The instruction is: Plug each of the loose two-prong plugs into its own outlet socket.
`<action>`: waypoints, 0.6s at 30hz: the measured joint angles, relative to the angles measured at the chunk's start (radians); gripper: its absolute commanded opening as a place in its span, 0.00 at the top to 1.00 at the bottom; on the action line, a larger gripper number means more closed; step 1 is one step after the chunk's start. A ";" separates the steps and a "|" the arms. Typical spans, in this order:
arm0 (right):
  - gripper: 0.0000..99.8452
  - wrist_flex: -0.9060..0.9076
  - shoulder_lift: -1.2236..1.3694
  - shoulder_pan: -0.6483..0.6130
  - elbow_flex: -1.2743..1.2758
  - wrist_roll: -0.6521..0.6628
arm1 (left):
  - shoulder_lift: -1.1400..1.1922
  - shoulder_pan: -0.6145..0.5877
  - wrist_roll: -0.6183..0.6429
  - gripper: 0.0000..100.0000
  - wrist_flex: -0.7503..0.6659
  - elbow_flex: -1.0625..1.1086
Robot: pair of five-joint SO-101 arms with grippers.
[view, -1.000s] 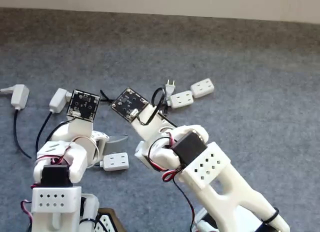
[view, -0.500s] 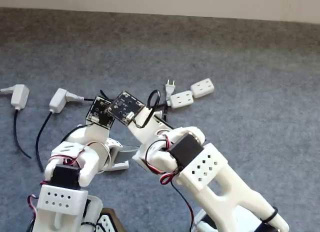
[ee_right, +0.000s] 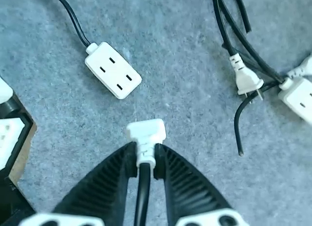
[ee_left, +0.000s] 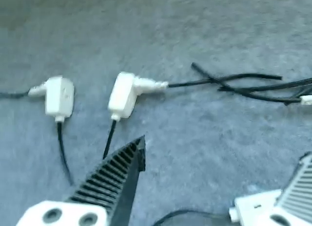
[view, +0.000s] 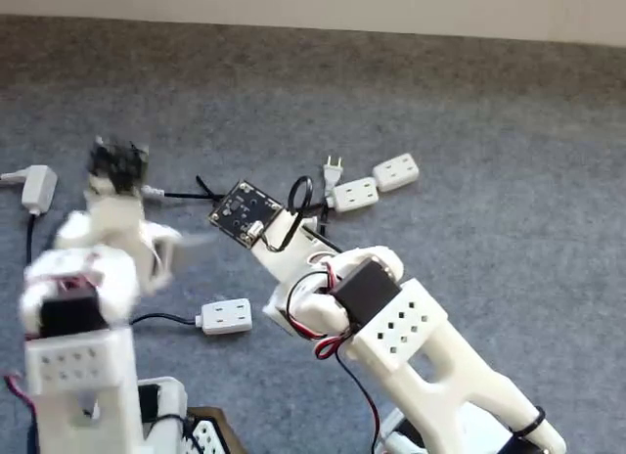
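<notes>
Remote station, both arms over the grey carpet (view: 469, 102). My right gripper (ee_right: 145, 153) is clamped on a white plug (ee_right: 146, 131), whose black cord runs back between the two ribbed fingers (ee_right: 107, 177). The plug's head juts just past the fingertips, and I cannot make out its prongs from here. Ahead of it and apart from it, the near socket (ee_right: 113, 70) lies face up on the carpet with its own cord trailing away.

Off to one side, a loose plug (ee_right: 247, 79) rests with its two prongs showing among tangled black cords (ee_right: 229, 31). In the high view, it lies just beside the middle socket (view: 354, 194), and the far socket (view: 395, 171) sits right behind that one.

My left gripper (ee_left: 225, 148) stands wide open and holds nothing. It hangs above the carpet near two white outlet sockets on their sides, each with a plug (ee_left: 124, 92) already pushed in. They lie side by side without touching, each with a black cord. In the high view, the near socket lies between the two arms.
</notes>
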 measured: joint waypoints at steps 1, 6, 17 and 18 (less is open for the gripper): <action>0.99 0.000 0.000 0.000 -0.003 0.014 | 0.086 -0.026 0.000 0.55 0.048 -0.091; 0.99 0.000 0.063 0.000 -0.041 0.126 | 0.600 -0.161 -0.041 0.55 0.311 -0.641; 0.99 0.000 0.453 -0.020 -0.370 0.370 | 1.514 -0.546 -0.219 0.55 0.526 -1.616; 0.99 0.000 0.488 -0.035 -0.391 0.373 | 1.551 -0.568 -0.232 0.55 0.526 -1.642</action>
